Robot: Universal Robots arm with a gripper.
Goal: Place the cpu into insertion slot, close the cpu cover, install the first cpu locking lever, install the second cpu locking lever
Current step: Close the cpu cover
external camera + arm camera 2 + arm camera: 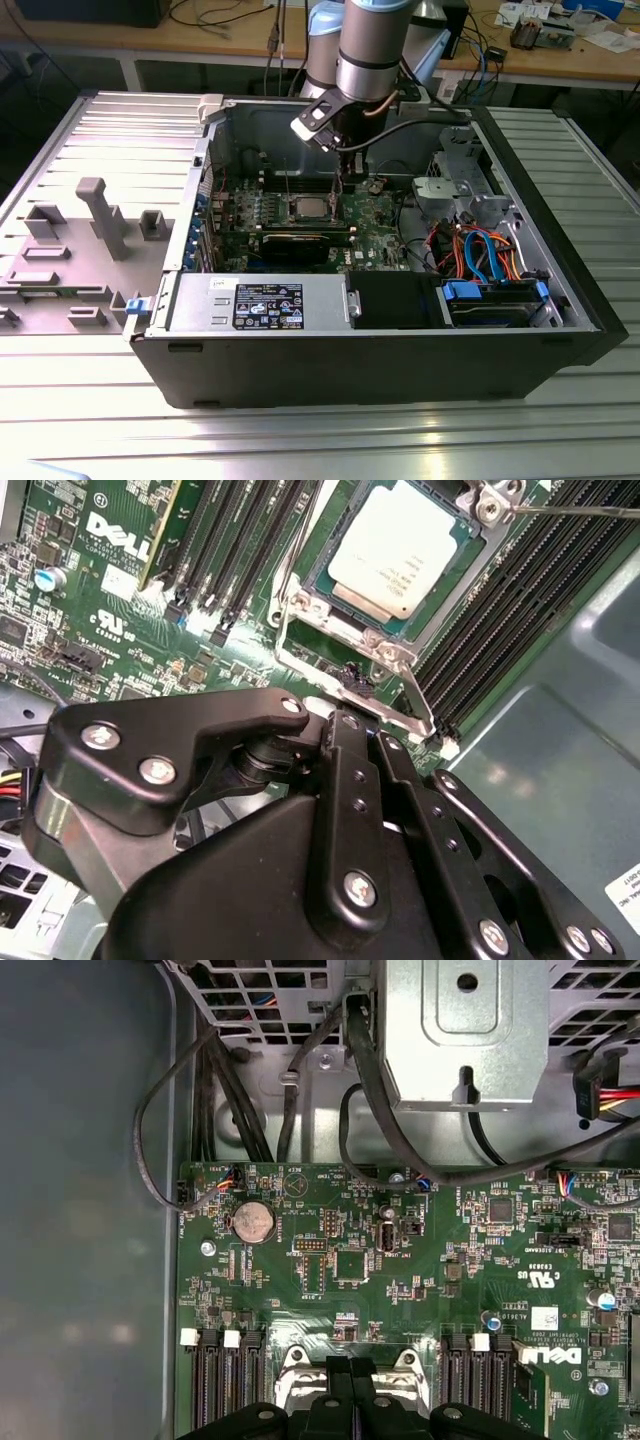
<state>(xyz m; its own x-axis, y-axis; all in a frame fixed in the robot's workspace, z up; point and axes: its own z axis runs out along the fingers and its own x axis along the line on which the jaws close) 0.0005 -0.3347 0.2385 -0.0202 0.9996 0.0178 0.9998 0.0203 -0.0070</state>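
Tabletop (300, 440), ribbed metal, carries open computer case (350, 370). Power supply (260, 305) along near wall. Green circuit board (375, 215) beyond.

Cpu (308, 208) seated flat in insertion slot (295, 1365), silver top up. Cpu cover (345, 630) appears raised beside it, chip lying uncovered.

Thin wire lever (400, 712) runs along slot edge, close to tool (360, 725); latched or not, cannot tell.

Tool narrow: fingers together, nothing seen between. Sits just beside slot, toward exterior view's right. Arm (372, 50) rises behind.
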